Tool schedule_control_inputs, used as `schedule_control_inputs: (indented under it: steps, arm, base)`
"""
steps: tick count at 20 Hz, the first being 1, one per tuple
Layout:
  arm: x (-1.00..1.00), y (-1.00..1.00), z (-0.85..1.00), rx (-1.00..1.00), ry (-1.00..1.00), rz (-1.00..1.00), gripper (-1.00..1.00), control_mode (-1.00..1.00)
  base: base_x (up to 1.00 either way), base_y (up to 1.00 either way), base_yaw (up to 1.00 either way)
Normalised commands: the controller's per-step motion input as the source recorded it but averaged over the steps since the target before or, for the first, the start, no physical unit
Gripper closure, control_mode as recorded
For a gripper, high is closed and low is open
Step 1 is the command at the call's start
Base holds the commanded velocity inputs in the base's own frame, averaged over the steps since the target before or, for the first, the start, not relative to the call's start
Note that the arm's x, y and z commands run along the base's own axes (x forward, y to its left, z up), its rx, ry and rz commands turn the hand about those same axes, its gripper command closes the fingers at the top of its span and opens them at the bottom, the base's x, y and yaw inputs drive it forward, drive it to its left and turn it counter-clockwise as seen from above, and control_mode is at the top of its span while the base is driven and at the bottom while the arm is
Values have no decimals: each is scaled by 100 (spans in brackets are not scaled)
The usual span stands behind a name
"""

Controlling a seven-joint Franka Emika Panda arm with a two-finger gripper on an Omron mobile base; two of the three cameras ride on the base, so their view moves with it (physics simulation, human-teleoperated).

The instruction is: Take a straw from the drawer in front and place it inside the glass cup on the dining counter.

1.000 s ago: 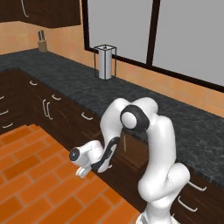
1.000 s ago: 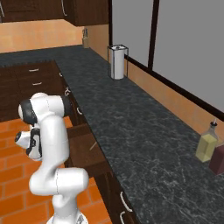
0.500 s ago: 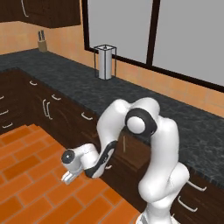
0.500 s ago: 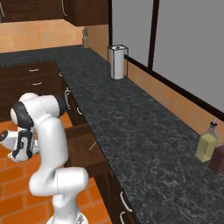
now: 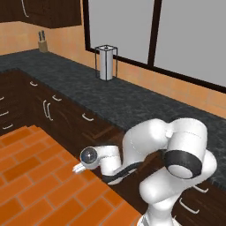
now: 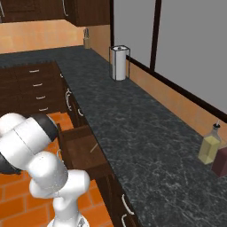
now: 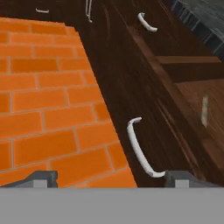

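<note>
Wide dark brown wooden drawer (image 6: 84, 150) pulled open, centre-left of right base frame; thin pale straw (image 6: 93, 147) lies inside. Two-finger gripper (image 7: 111, 177) spread, empty, just off curved silver handle (image 7: 139, 148). Risk: fingers snag handle, or slim straw slips from pinch.

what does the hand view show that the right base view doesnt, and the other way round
Hand view alone: the gripper just short of the curved silver bow handle on the drawer front, fingertips spread wide, holding nothing.

Right base view alone: a white paper towel roll in a wire holder, a yellow bottle and a knife block.

Both: the wide dark brown wooden drawer pulled open, the thin pale straw lying inside it, the black speckled worktop, and the orange brick floor.
</note>
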Motion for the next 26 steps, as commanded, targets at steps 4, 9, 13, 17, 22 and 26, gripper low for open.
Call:
schedule_control_inputs:
  steps: [4, 9, 13, 17, 22, 26]
  arm:
    - [24, -35, 100, 31, 5, -9, -100, -100]
    - [35, -30, 100, 21, 16, -9, -100, -100]
    - [44, -37, 100, 5, 23, -13, -100, -100]
    - [52, -49, 91, -1, 26, -14, -100, -100]
    - [59, -42, 18, -10, 32, -12, -100, -100]
    - [48, -16, -38, -16, 28, -7, -100, -100]
  base:
    - [0, 0, 0]
    - [0, 0, 0]
    - [0, 0, 0]
    - [0, 0, 0]
    - [0, 0, 0]
    - [0, 0, 0]
